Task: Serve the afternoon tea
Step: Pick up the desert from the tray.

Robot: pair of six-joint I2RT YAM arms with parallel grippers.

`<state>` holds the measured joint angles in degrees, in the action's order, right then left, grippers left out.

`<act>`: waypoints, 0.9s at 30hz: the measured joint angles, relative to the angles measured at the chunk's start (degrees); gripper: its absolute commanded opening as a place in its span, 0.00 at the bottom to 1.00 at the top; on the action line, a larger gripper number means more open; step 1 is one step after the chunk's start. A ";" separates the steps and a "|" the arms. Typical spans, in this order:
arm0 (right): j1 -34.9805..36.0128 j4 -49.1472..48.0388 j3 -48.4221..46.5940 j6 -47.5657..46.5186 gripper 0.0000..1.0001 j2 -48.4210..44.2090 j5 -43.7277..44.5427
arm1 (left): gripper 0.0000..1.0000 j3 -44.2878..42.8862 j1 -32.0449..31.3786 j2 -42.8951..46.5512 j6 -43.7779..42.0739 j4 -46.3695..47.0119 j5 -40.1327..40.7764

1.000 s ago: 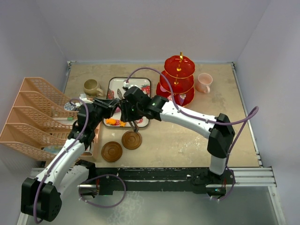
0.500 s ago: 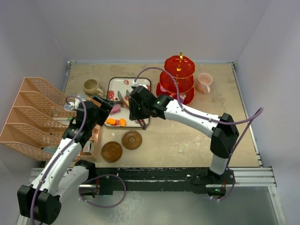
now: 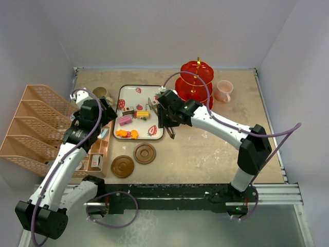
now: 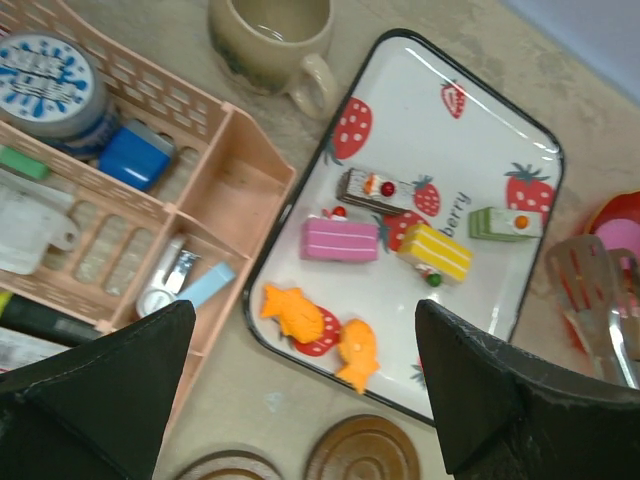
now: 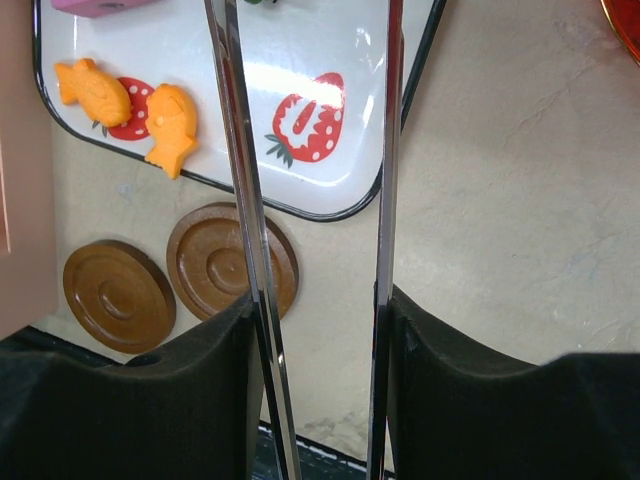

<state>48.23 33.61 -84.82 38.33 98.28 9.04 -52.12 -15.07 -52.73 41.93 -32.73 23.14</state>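
Note:
Several small toy sweets lie on the strawberry tray: a pink cake (image 4: 340,240), a yellow cake (image 4: 437,252), two orange fish (image 4: 293,313). My left gripper (image 4: 302,310) hangs open and empty just left of the tray's left edge, also seen from above (image 3: 104,114). My right gripper (image 5: 318,300) is shut on the long metal tweezers (image 5: 232,150), whose arms stand apart over the tray's right edge (image 3: 167,121). The red stand (image 3: 195,85) is just right of it. The olive mug (image 4: 272,35) stands left of the tray, the pink mug (image 3: 223,91) right of the stand. Two brown coasters (image 3: 144,153) (image 3: 122,166) lie in front.
A peach slotted organizer (image 3: 46,128) with small stationery fills the left side, close under my left arm. The white tray (image 4: 480,110) lies at the back middle. White walls close the table on three sides.
My left gripper has opened and drawn back to the left, off the tray. My right gripper has carried the tweezers to the right, toward the red stand.

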 measured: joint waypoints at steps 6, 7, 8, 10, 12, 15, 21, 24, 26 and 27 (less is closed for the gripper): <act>-1.38 0.15 -0.02 -0.37 0.47 1.03 -1.68 | 0.89 0.11 0.00 0.28 -8.66 -1.18 6.82; -1.90 -0.09 -0.02 -0.35 0.48 1.60 -2.45 | 0.89 0.66 0.00 0.70 -9.68 -1.03 8.09; -2.29 -0.31 -0.02 -0.37 0.48 2.08 -2.86 | 0.89 1.22 0.00 1.14 -10.40 -1.05 9.18; -3.43 -0.98 -0.04 -0.33 0.48 3.41 -4.20 | 0.89 1.79 0.00 1.46 -11.65 -1.46 10.64; -4.22 -1.27 -0.07 -0.33 0.48 4.48 -4.74 | 0.89 2.12 0.00 1.49 -12.66 -1.14 11.58; -5.22 -1.53 -0.20 -0.28 0.49 5.75 -5.84 | 0.89 2.23 0.00 1.44 -13.53 -1.16 12.44; -6.23 -2.45 -1.70 0.07 0.49 8.09 -7.50 | 0.89 2.27 0.00 1.42 -14.27 -0.79 13.18; -6.36 -2.86 -3.48 0.09 0.49 10.10 -8.72 | 0.89 2.36 0.00 1.42 -14.56 -0.76 13.31; -6.36 -2.95 -4.76 0.09 0.49 11.41 -9.09 | 0.89 2.38 0.00 1.40 -14.60 -0.74 13.33; -6.36 -2.91 -5.51 0.09 0.49 12.13 -9.27 | 0.89 2.38 0.00 1.40 -14.60 -0.74 13.33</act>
<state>41.87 30.70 -90.32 38.41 110.41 -0.23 -49.74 -15.07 -51.33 27.33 -33.47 36.47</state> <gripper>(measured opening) 0.493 0.891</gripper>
